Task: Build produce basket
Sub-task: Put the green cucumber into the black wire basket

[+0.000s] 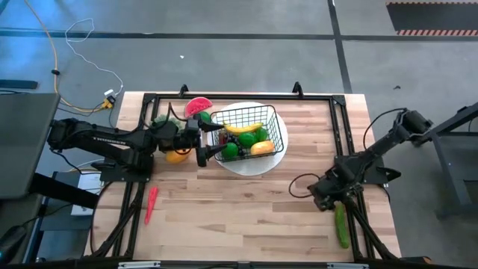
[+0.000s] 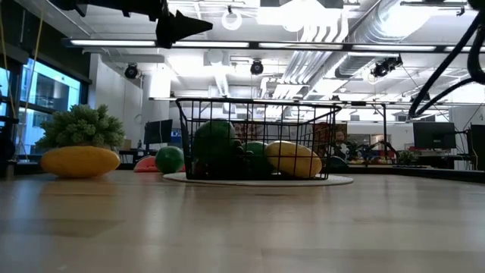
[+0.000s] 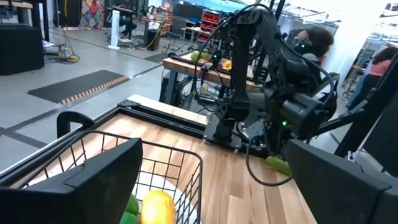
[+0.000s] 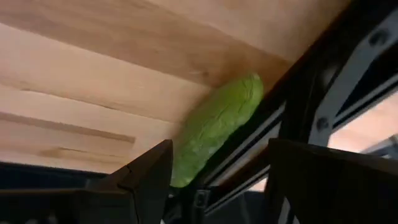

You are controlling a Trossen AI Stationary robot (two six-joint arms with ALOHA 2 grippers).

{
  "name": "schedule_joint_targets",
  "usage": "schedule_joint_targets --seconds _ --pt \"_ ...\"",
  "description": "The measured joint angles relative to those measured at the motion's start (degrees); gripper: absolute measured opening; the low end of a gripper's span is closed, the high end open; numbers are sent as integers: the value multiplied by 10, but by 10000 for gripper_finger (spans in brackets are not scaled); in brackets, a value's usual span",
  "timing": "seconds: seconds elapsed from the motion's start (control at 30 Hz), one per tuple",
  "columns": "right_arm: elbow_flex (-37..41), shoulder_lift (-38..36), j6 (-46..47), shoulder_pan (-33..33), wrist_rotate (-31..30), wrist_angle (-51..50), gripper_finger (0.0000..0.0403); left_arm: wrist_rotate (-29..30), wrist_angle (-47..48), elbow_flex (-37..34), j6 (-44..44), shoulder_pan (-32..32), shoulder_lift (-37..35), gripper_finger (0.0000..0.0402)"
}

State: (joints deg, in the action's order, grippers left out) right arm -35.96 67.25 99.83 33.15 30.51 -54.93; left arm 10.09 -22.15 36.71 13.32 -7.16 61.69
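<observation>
The black wire basket (image 1: 270,119) stands on a round white plate (image 1: 250,166) and holds a banana (image 1: 244,128), limes, dark grapes and an orange-yellow fruit (image 1: 262,147). My left gripper (image 1: 213,140) hovers open over the basket's left rim, high above it in the low view (image 2: 182,26), holding nothing. A green cucumber (image 1: 341,224) lies by the table's right frame rail. My right gripper (image 1: 332,200) hangs open just over its far end; in the right wrist view the cucumber (image 4: 214,127) lies just beyond the open fingers (image 4: 217,180).
A watermelon slice (image 1: 198,106) lies on the table left of the basket's back left corner. A yellow-orange fruit (image 1: 177,156) and a leafy green piece (image 1: 160,119) sit under my left arm. A red pepper (image 1: 151,203) lies near the left front. Bare wood spans the table's near middle.
</observation>
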Motion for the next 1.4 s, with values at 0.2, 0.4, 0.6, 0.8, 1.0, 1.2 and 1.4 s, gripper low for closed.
schedule_joint_targets --seconds 0.2,0.4,0.6,0.8,1.0,1.2,1.4 --pt "2 9 82 43 -5 51 245 0 1 0 0 0 0 383" --pt "3 55 99 78 -5 58 245 0 0 0 0 0 0 383" --pt "3 116 94 79 -5 105 245 1 0 0 0 -1 0 383" --pt "3 174 66 79 -7 144 245 2 0 0 2 0 0 383" --pt "-3 187 51 80 -38 174 244 2 0 0 2 0 0 383" --pt "-4 187 27 79 -37 176 212 2 1 0 2 0 0 383" --pt "-4 187 17 78 -34 172 127 9 1 0 0 0 0 383"
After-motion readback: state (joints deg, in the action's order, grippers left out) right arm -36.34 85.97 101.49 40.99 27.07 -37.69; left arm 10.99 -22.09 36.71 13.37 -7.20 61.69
